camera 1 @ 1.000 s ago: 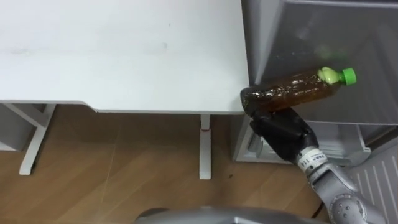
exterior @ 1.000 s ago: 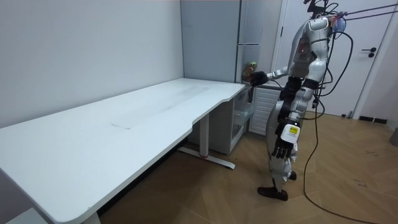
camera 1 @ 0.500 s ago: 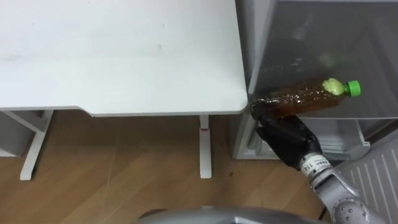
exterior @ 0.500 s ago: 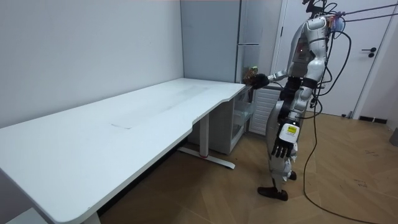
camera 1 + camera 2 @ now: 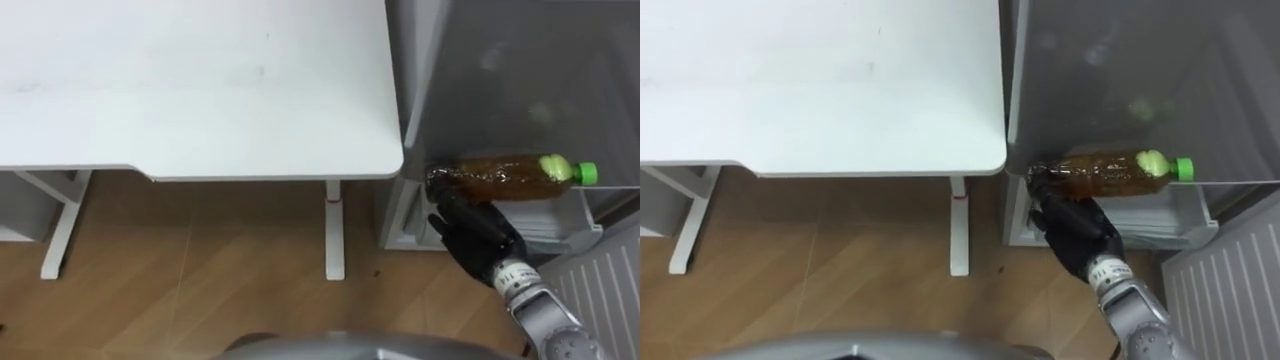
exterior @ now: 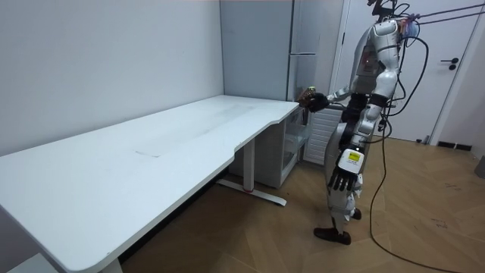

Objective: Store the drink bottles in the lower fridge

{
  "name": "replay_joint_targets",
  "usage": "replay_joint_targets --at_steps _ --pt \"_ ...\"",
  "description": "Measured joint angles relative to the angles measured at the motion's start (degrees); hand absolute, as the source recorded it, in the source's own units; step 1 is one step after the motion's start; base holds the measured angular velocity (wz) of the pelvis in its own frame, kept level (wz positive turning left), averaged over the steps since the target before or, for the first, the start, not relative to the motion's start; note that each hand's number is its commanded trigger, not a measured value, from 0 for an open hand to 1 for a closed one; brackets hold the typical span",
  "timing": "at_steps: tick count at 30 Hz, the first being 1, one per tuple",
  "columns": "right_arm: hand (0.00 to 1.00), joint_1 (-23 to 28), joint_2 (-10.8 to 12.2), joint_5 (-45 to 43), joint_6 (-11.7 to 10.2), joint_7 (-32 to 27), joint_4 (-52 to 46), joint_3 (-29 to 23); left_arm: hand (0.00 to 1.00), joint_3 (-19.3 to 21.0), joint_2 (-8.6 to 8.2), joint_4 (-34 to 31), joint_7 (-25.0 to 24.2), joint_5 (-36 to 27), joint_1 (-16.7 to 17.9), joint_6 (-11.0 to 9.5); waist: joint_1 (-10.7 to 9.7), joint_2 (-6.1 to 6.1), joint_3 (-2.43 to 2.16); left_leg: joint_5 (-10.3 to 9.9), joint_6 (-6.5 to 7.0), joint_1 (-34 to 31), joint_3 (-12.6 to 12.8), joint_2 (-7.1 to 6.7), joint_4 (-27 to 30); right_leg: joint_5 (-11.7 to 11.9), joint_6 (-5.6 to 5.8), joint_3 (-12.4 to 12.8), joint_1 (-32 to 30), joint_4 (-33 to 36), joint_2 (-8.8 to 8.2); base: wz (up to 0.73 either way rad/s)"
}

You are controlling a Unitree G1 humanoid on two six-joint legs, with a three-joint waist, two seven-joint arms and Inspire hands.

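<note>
Item: bottle [image 5: 510, 178]. Brown drink, green cap. It lies on its side in my right hand [image 5: 478, 232], cap pointing to my right. My fingers are curled round its bottom end from below. It is in the air against the front of the fridge [image 5: 520, 70], just above the white shelves of the open lower compartment [image 5: 560, 222], not set down on any of them.

Item: left hand [image 6: 340, 176]. It hangs at my side in the room view with fingers loose, holding nothing.

Item: table [image 5: 200, 90]. White top, bare, with a curved cut-out along the near edge. Its right corner comes up just beside the fridge. White legs [image 5: 335, 228] stand under it on flat feet.

Item: fridge. Tall, grey, against the wall [image 6: 98, 68] at the end of the table. The upper front is closed and plain. A white ribbed panel [image 5: 605, 290] shows at my lower right, beside the open compartment.

Item: floor [image 5: 200, 270]. Wood boards, light brown, running under the table and the fridge.

Item: door [image 6: 453, 72]. White, dark handle, closed, behind me in the room view.

Position: I stand upright at the table's end, facing the fridge, right arm reached forward.
</note>
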Motion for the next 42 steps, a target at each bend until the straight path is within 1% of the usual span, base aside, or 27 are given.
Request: replay_joint_targets --at_steps 2,3,4,5,6,7,9,10,12,13,14,15,16,17,19,20,21,23,24,26,28,30,32,36,38,40,42 --pt "1.00 -3.54 -0.27 1.23 0.01 -0.11 5.82 -0.61 0.00 0.83 0.01 0.01 -0.51 0.12 -1.05 0.73 0.16 0.04 0.12 0.08 0.23 -2.60 -0.02 -0.02 1.10 -0.23 0.01 -0.01 -3.18 2.39 -0.47 0.00" --pt "1.00 -4.28 -0.39 1.45 0.02 -0.27 6.69 -0.61 0.00 1.09 0.02 0.01 -0.64 0.11 -1.38 0.81 0.16 0.02 0.18 0.10 0.33 -3.40 -0.02 -0.06 1.50 -0.38 0.05 0.01 -4.08 3.07 -0.61 0.00" --pt "1.00 -5.75 -0.46 1.72 0.02 -0.55 8.17 -0.70 0.00 1.57 0.04 0.00 -0.82 0.12 -2.02 0.91 0.15 -0.03 0.38 0.05 0.48 -4.97 -0.03 -0.06 2.42 -0.63 0.06 0.16 -5.74 4.28 -0.75 0.04" --pt "1.00 -7.52 -0.44 1.97 0.02 -0.61 9.81 -0.70 0.00 1.56 0.29 -0.13 -0.91 0.09 -2.57 0.91 0.01 -0.27 0.75 -0.04 0.64 -6.41 -0.11 -0.05 3.53 -1.14 0.06 0.12 -7.07 5.97 -1.03 0.04" --pt "1.00 -8.27 -0.43 2.07 0.02 -0.62 10.60 -0.70 0.00 1.54 0.45 -0.13 -0.99 0.08 -2.89 0.91 -0.02 -0.40 0.93 -0.14 0.79 -7.15 -0.11 -0.07 4.19 -1.54 0.06 0.07 -7.96 7.06 -1.24 0.10" --pt "1.00 -9.97 -0.45 2.59 -0.01 -0.40 12.63 -0.67 0.00 1.41 0.79 -0.04 -1.19 -0.19 -3.71 0.91 -0.06 -0.45 1.11 -0.42 1.16 -9.01 -0.25 -0.07 5.81 -2.47 0.09 0.04 -9.88 8.95 -1.62 0.15" --pt "1.00 -12.29 -0.55 4.37 -0.02 0.53 15.33 -0.66 0.00 0.40 1.54 0.03 -1.69 -1.27 -5.04 0.78 -0.02 -0.58 1.16 -0.73 1.43 -12.49 -0.67 0.06 8.54 -3.49 0.06 -0.02 -13.67 12.06 -1.91 0.15" --pt "1.00 -14.20 -0.58 4.36 -0.02 0.58 17.37 -0.67 0.00 0.10 1.81 0.11 -1.97 -1.69 -5.56 0.71 -0.11 -0.66 1.28 -0.85 1.58 -14.97 -1.03 0.09 10.13 -4.01 -0.13 -0.32 -16.11 14.14 -2.23 0.16" --pt "1.00 -18.06 -1.04 4.05 -0.03 -0.05 23.37 -1.28 0.00 0.06 1.80 1.17 -2.15 -1.70 -7.01 0.70 0.15 -0.47 1.54 -1.51 1.88 -18.92 -1.81 0.17 13.78 -4.93 -0.21 -0.46 -19.74 17.90 -2.56 0.17" --pt "1.00 -20.70 -1.23 4.00 -0.03 -0.92 27.19 -1.91 0.00 0.03 1.81 1.61 -2.30 -1.67 -7.76 0.69 0.56 -0.38 1.67 -2.15 2.01 -21.77 -2.11 0.27 16.43 -5.86 -0.30 -0.40 -22.56 20.87 -2.93 0.09" --pt "1.00 -21.99 -1.63 4.20 -0.06 -1.92 29.18 -2.30 0.00 -0.08 1.89 2.24 -2.41 -1.66 -8.43 0.68 1.43 -0.35 1.73 -2.78 2.19 -24.54 -2.24 0.11 18.95 -7.07 -0.35 -0.16 -25.50 24.50 -3.65 0.07" --pt "1.00 -22.26 -1.96 4.21 -0.08 -2.19 29.61 -2.23 0.00 -0.28 2.00 2.44 -2.41 -1.65 -8.73 0.73 1.80 -0.46 1.80 -3.19 2.27 -26.09 -2.25 0.05 20.14 -7.77 -0.37 -0.04 -27.37 26.44 -4.04 0.07" --pt "1.00 -22.99 -2.33 4.20 -0.08 -2.55 30.40 -2.15 0.00 -0.69 2.36 2.49 -2.41 -1.59 -8.88 0.75 2.66 -0.64 1.91 -4.09 2.40 -29.11 -2.31 -0.04 23.17 -9.28 -0.45 0.22 -30.80 30.28 -4.79 0.06" --pt "1.00 -23.85 -2.51 4.32 -0.09 -2.70 31.49 -2.13 0.00 -0.92 2.70 2.31 -2.41 -1.59 -8.97 0.74 3.33 -0.93 2.08 -4.54 2.38 -31.89 -2.46 -0.15 25.49 -10.26 -0.73 0.50 -33.80 33.49 -5.31 0.07" --pt "1.00 -25.60 -2.74 4.35 -0.04 -3.18 33.28 -2.03 0.00 -1.06 3.23 2.27 -2.40 -1.65 -9.02 0.86 3.95 -1.29 2.26 -4.69 2.33 -35.55 -2.81 -0.36 28.26 -11.20 -1.09 1.01 -37.81 37.28 -5.75 0.09" --pt "1.00 -26.81 -3.31 4.32 -0.03 -3.17 34.60 -1.97 0.00 -1.47 3.71 2.12 -2.40 -1.67 -9.13 0.87 4.38 -1.33 2.30 -4.73 2.24 -38.00 -3.09 -0.38 29.87 -11.76 -1.32 1.01 -40.18 39.34 -6.03 0.16" --pt "1.00 -28.08 -3.94 4.35 -0.03 -3.17 35.78 -1.92 0.00 -2.05 4.48 2.19 -2.38 -1.80 -9.70 0.90 4.66 -1.67 2.46 -4.68 2.19 -40.11 -3.20 -0.76 31.33 -12.44 -1.73 1.10 -42.30 41.91 -6.76 0.17" --pt "1.00 -30.29 -5.15 4.35 -0.08 -3.16 37.28 -1.48 0.00 -2.73 5.37 2.43 -1.93 -2.70 -10.39 0.85 4.80 -1.80 2.53 -5.03 2.17 -43.66 -3.31 -0.81 34.54 -13.72 -2.23 1.11 -45.88 45.82 -7.63 0.17" --pt "1.00 -30.92 -5.63 4.35 -0.08 -3.16 37.43 -1.05 0.00 -3.18 5.72 2.61 -1.76 -2.83 -10.86 0.83 4.86 -1.81 2.54 -5.21 2.11 -44.88 -3.38 -0.71 35.61 -14.09 -2.31 1.10 -47.01 47.01 -7.74 0.09" --pt "1.00 -33.24 -6.91 4.42 -0.06 -3.07 37.63 0.84 0.00 -4.29 6.67 2.98 -0.80 -3.29 -12.23 0.41 5.69 -2.21 2.65 -5.82 1.63 -49.32 -3.80 0.05 39.39 -14.66 -3.25 1.10 -51.26 50.60 -7.63 -0.03" --pt "1.00 -34.78 -7.45 4.42 -0.05 -3.04 38.10 0.80 0.00 -4.68 6.80 2.77 -0.33 -3.30 -12.86 -0.15 5.92 -2.53 2.73 -6.06 1.36 -52.48 -4.54 0.03 41.62 -15.00 -3.64 1.02 -54.09 52.74 -7.64 0.01" --pt "1.00 -36.53 -8.52 4.42 0.00 -3.23 39.14 0.82 0.00 -5.42 6.82 2.11 -0.32 -3.38 -13.61 -0.22 6.30 -2.90 2.87 -5.95 1.46 -55.55 -4.76 0.05 43.10 -15.39 -3.64 1.20 -57.10 54.43 -7.70 0.04" --pt "1.00 -38.53 -10.15 4.43 0.00 -3.68 39.11 0.91 0.00 -6.30 6.87 1.18 -0.24 -3.41 -13.88 -0.20 6.59 -2.97 2.83 -5.68 1.69 -59.19 -4.80 0.18 44.79 -15.19 -3.68 1.45 -60.72 56.13 -7.76 0.00" --pt "1.00 -40.56 -11.64 6.30 -0.01 -5.86 39.11 0.91 0.00 -6.40 7.45 0.00 -0.14 -3.41 -13.86 -0.12 7.47 -2.95 2.82 -5.55 1.87 -62.21 -4.77 -0.03 46.22 -15.18 -3.74 1.51 -63.79 57.86 -8.35 0.02" --pt "1.00 -42.20 -12.69 6.61 0.00 -7.36 39.10 1.07 0.00 -6.46 8.23 -1.16 0.52 -3.44 -13.88 -0.16 8.04 -2.93 2.80 -5.31 1.99 -64.37 -4.69 -0.13 46.80 -15.19 -3.77 1.62 -65.99 58.71 -8.59 0.04" --pt "1.00 -42.33 -13.32 6.59 0.05 -6.91 38.94 1.43 0.00 -6.46 8.74 -1.19 1.06 -3.88 -13.80 -0.16 7.94 -2.93 2.81 -5.32 2.03 -65.22 -4.68 -0.13 47.26 -15.26 -3.89 1.57 -66.79 59.14 -8.81 0.02" --pt "1.00 -42.34 -13.92 6.56 0.08 -6.67 38.40 2.35 0.00 -6.46 8.95 -1.29 1.07 -4.62 -13.64 -0.14 7.61 -2.93 2.81 -5.56 2.39 -65.60 -4.42 -0.21 47.84 -15.47 -4.23 1.34 -67.16 59.82 -9.60 0.00"
